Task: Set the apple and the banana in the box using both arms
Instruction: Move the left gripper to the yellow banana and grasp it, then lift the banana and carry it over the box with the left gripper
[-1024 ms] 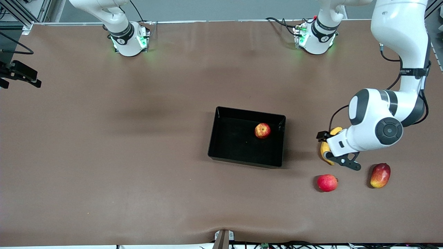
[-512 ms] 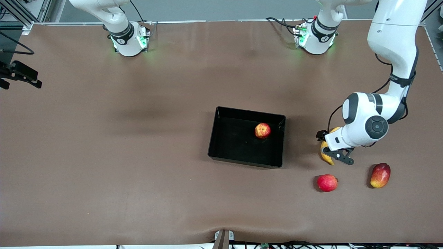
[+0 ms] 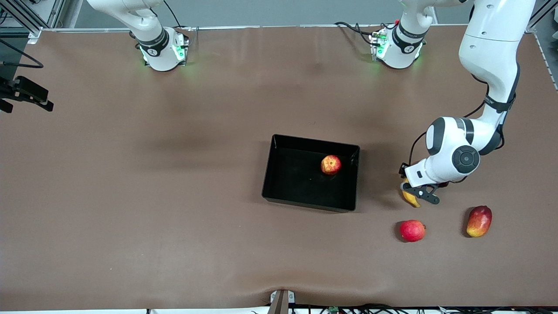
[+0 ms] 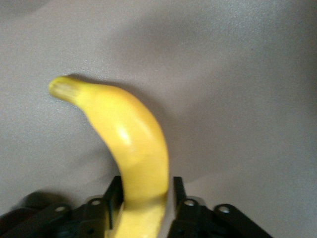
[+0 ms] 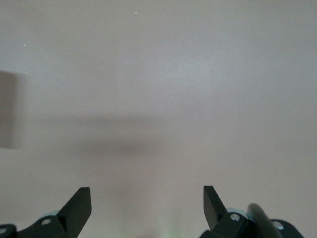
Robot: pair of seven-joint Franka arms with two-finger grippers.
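The apple (image 3: pixel 331 165) lies inside the black box (image 3: pixel 305 206), close to the wall at the left arm's end. The banana (image 3: pixel 410 197) lies on the table beside the box, toward the left arm's end; most of it is hidden under the left hand. My left gripper (image 3: pixel 417 192) is down on it. In the left wrist view the banana (image 4: pixel 129 134) runs out from between the fingers, and the left gripper (image 4: pixel 143 182) is closing on it. My right gripper (image 5: pixel 146 198) is open and empty over bare table; its arm waits.
An evenly red round fruit (image 3: pixel 412 230) and a red-yellow mango (image 3: pixel 479 221) lie on the table nearer the front camera than the banana. The left arm's elbow (image 3: pixel 455 150) hangs over the table beside the box.
The left arm has come down and drawn in toward the box, and its gripper has settled on the banana. The apple, box and the other fruits have not moved.
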